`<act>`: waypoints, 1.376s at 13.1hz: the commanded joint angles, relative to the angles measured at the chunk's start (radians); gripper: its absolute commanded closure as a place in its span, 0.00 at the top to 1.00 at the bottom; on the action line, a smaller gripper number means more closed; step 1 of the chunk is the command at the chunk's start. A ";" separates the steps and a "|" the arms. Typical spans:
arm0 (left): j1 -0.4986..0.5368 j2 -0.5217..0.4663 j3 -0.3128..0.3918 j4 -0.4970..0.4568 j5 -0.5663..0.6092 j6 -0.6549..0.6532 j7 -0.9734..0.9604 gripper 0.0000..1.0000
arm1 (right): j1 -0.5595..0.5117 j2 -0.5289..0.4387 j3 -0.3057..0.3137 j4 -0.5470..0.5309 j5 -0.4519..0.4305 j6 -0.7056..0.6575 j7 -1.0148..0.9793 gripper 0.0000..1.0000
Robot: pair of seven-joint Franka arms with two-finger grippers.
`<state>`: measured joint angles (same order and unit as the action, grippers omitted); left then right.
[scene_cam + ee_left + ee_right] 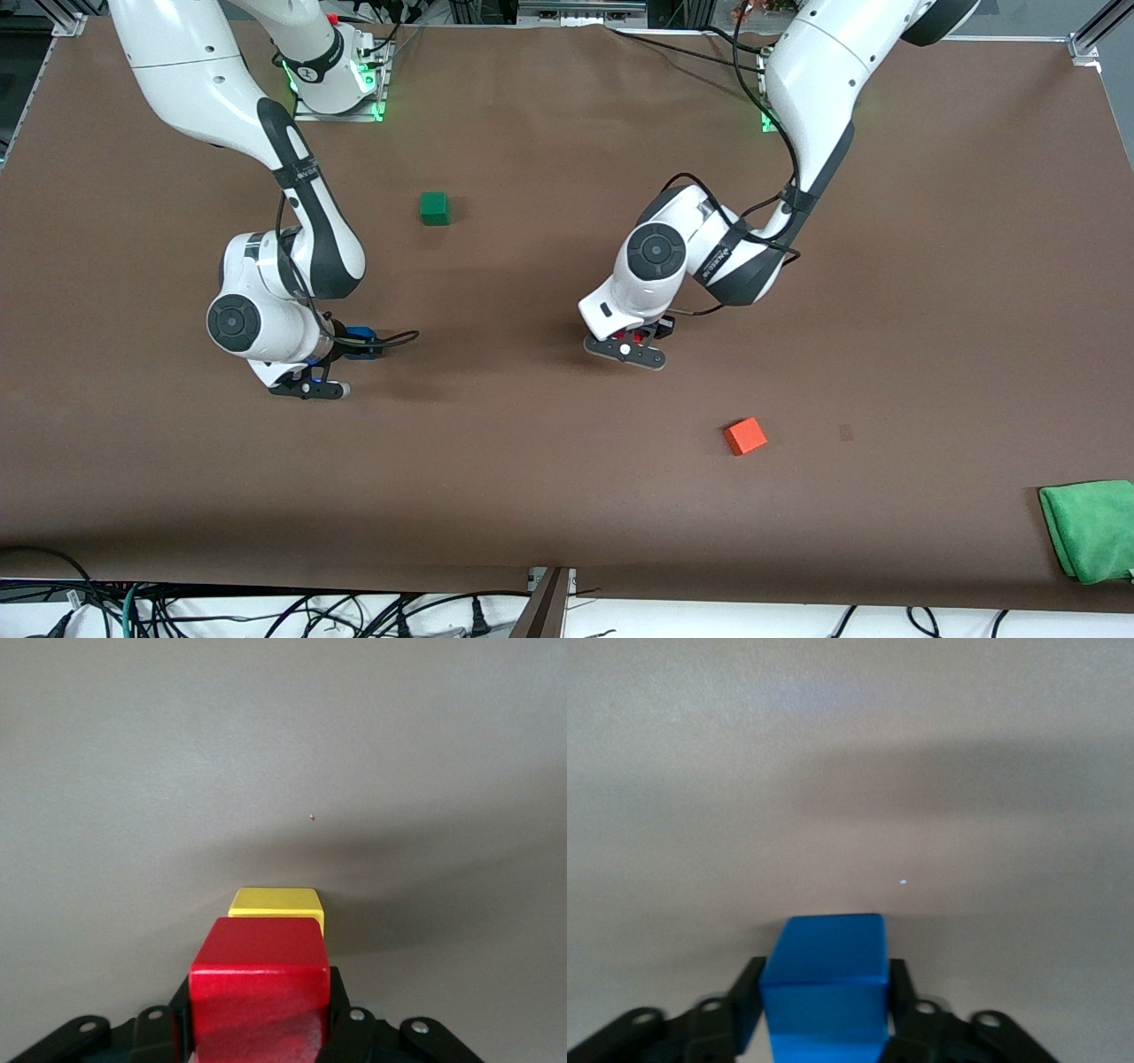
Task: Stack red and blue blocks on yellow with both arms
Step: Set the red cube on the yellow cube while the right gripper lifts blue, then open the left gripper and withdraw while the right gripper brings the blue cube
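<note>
1. The orange block [745, 435] lies nearest the front camera on the brown counter [532, 496], apart from both arms; it has no part in the stack. A green cloth [1091, 528] sits at the counter's edge toward the left arm's end, nearer the camera than the orange block.
2. Farther from the camera than the orange block, the left claw [259, 1028] is low over the counter, clenched on the red block [258, 988]. In the left wrist view the yellow block [275, 904] sits on the counter directly under and just ahead of the red one, so the red looks poised for lowering onto yellow. Whether the two touch, I cannot tell.
3. Well away from the orange block, toward the right arm's end, the right claw [824, 1010] grips the blue block [824, 979] by its two sides, close above bare counter. It seems held ready there, clear of the stack, until the red block is seated.
4. Farthest from the camera, well apart from the orange block, the green block [434, 208] rests alone, unused.
</note>
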<state>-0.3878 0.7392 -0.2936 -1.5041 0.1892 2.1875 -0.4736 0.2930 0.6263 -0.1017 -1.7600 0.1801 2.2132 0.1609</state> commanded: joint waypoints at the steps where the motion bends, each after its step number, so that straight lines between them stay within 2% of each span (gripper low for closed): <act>1: -0.029 0.022 0.016 0.039 0.038 -0.012 -0.020 0.09 | 0.005 -0.050 0.002 -0.021 0.013 -0.046 0.012 0.20; 2: -0.029 0.023 0.017 0.039 0.038 -0.012 -0.023 0.17 | 0.005 -0.051 0.002 -0.004 0.012 -0.059 0.011 0.15; 3: -0.023 0.020 0.017 0.041 0.038 -0.012 -0.019 0.98 | 0.005 -0.051 0.002 0.023 0.012 -0.067 0.002 0.14; 5: -0.016 0.014 0.024 0.103 0.036 -0.031 -0.020 1.00 | 0.015 -0.048 0.002 0.121 0.010 -0.148 0.000 0.14; 7: 0.003 0.000 0.036 0.171 0.029 -0.109 -0.019 1.00 | 0.031 -0.021 0.002 0.251 0.010 -0.228 0.005 0.16; 9: 0.067 -0.036 0.033 0.220 0.026 -0.159 -0.016 1.00 | 0.070 0.016 0.002 0.360 0.009 -0.288 0.070 0.17; 11: 0.130 -0.102 0.027 0.222 0.027 -0.182 -0.011 1.00 | 0.136 0.053 0.002 0.466 0.007 -0.337 0.211 0.18; 14: 0.205 -0.204 0.028 0.222 0.024 -0.303 -0.010 1.00 | 0.260 0.108 0.002 0.580 0.009 -0.331 0.475 0.18; 16: 0.272 -0.292 0.033 0.217 -0.017 -0.444 0.036 1.00 | 0.357 0.188 0.002 0.712 0.009 -0.336 0.697 0.18; 18: 0.340 -0.391 0.048 0.206 -0.069 -0.558 0.143 1.00 | 0.438 0.237 0.001 0.781 0.007 -0.310 0.865 0.18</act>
<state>-0.1111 0.4542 -0.2498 -1.2566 0.1675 1.7121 -0.4195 0.6753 0.7793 -0.0867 -1.1112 0.1816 1.9133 0.8943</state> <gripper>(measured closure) 0.000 0.454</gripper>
